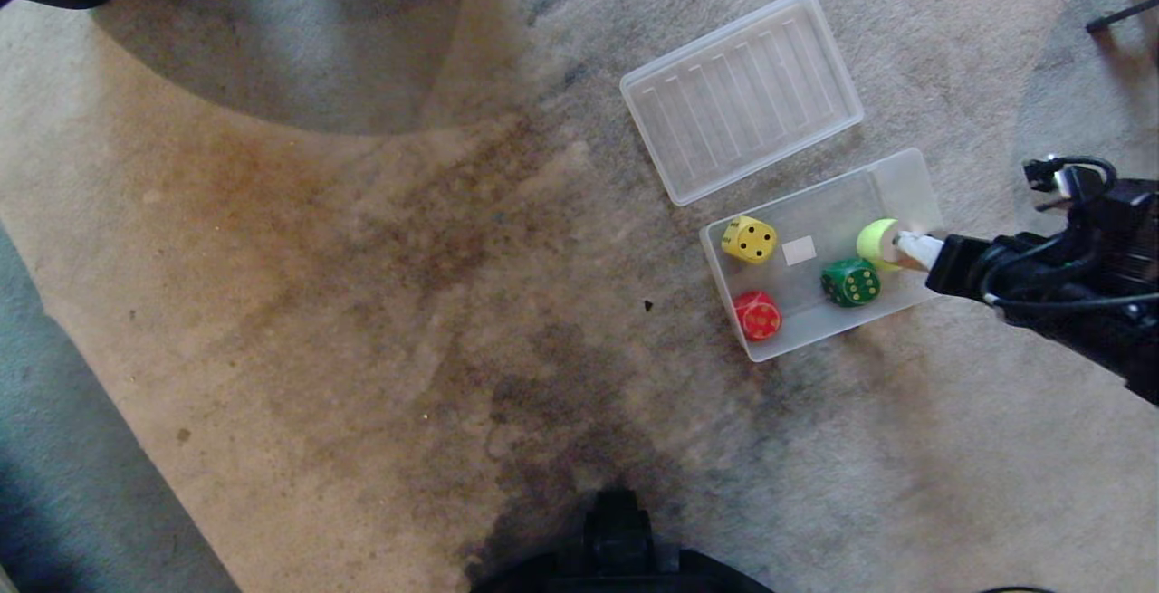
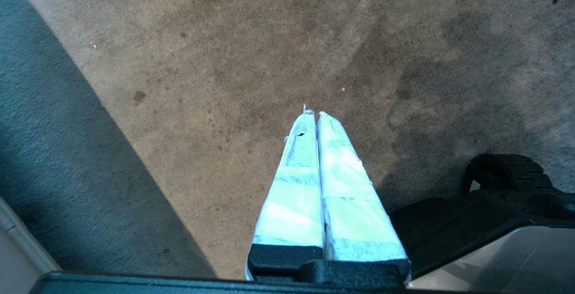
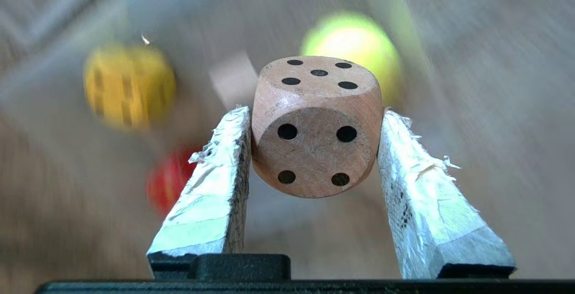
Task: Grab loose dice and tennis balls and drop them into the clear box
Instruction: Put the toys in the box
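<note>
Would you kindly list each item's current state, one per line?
Clear box: open, on the carpet.
Lid: off, flat beside the box.
Tan die: clamped in the right gripper.
Yellow die, red die, green die, tennis ball: inside the box.
Left gripper: shut, empty.

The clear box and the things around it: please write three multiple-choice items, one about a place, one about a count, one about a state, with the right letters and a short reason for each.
1. Where is the ribbed lid?
A. on the carpet beside the clear box
B. closed on the box
C. in a gripper

2. How many dice lie inside the box?
A. one
B. three
C. five

3. What is the right gripper doing?
A. open, empty
B. holding a ball
C. shut on the tan die

Answers: 1 A, the lid lies apart on the carpet. 2 B, yellow die, red die, green die. 3 C, both fingers press its sides.
</note>
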### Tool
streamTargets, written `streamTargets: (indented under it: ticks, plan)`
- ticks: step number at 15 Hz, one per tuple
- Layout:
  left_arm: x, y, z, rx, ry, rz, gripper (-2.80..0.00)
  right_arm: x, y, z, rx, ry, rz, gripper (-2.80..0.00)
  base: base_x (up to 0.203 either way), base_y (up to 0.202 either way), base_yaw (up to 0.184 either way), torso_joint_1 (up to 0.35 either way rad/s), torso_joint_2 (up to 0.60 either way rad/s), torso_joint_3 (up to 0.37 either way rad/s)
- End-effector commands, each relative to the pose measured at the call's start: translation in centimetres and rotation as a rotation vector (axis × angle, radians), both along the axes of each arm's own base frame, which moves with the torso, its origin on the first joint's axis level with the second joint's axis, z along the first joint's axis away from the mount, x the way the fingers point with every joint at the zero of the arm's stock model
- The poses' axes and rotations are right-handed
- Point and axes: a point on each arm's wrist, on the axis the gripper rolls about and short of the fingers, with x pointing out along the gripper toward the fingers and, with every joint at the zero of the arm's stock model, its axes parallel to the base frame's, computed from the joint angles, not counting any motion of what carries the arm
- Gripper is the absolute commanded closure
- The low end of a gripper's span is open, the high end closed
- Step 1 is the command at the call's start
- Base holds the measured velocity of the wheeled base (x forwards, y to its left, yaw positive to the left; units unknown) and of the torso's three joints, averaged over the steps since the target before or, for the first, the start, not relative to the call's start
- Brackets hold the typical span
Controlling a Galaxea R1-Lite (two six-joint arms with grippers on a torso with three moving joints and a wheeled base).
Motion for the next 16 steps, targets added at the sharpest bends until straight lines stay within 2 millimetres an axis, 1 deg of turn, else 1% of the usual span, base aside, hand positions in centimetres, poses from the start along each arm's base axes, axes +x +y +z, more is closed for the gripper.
streamTargets:
  ticks: [1, 4, 6, 7, 8, 11, 13, 14, 16]
  plan:
    - [0.0, 0.0, 0.0, 0.000, 0.000, 0.001, 0.00, 3.3, 0.7, -2.1, 0.004, 0.031, 0.029, 0.00, 0.000, 0.000, 0.000, 0.000, 0.00, 0.000]
    - [0.0, 0.0, 0.0, 0.000, 0.000, 0.001, 0.00, 3.4, 1.6, -1.3, 0.005, -0.007, 0.078, 0.00, 0.000, 0.000, 0.000, 0.000, 0.00, 0.000]
    - [0.0, 0.0, 0.0, 0.000, 0.000, 0.001, 0.00, 4.1, 2.5, -2.2, -0.003, 0.010, 0.105, 0.00, 0.000, 0.000, 0.000, 0.000, 0.00, 0.000]
    - [0.0, 0.0, 0.0, 0.000, 0.000, 0.001, 0.00, 4.1, 2.5, -2.3, -0.003, 0.009, 0.105, -2.80, 0.000, 0.000, 0.000, 0.000, 0.00, 0.000]
    - [0.0, 0.0, 0.0, 0.000, 0.000, 0.001, 0.00, 4.1, 3.1, -2.2, -0.002, -0.014, 0.121, -2.80, 0.000, 0.000, 0.000, 0.000, 0.00, 0.000]
    - [0.0, 0.0, 0.0, 0.000, 0.000, 0.001, 0.00, 3.6, 3.0, -1.7, -0.003, -0.026, 0.123, -2.80, 0.000, 0.000, 0.000, 0.000, 0.00, 0.000]
    - [0.0, 0.0, 0.0, 0.000, 0.000, 0.001, 0.00, 2.0, 2.9, -0.8, 0.007, -0.021, 0.123, -2.80, 0.000, 0.000, 0.000, 0.000, 0.00, 0.000]
    - [0.0, 0.0, 0.0, 0.000, 0.000, 0.001, 0.00, 0.9, 2.7, -0.3, 0.007, -0.008, 0.123, -2.80, 0.000, 0.000, 0.000, 0.000, 0.00, 0.000]
    - [0.0, 0.0, 0.0, 0.000, 0.000, 0.001, 0.00, -2.8, 2.1, 1.6, 0.007, 0.003, 0.115, -2.80, 0.000, 0.000, 0.000, 0.000, 0.00, 0.000]
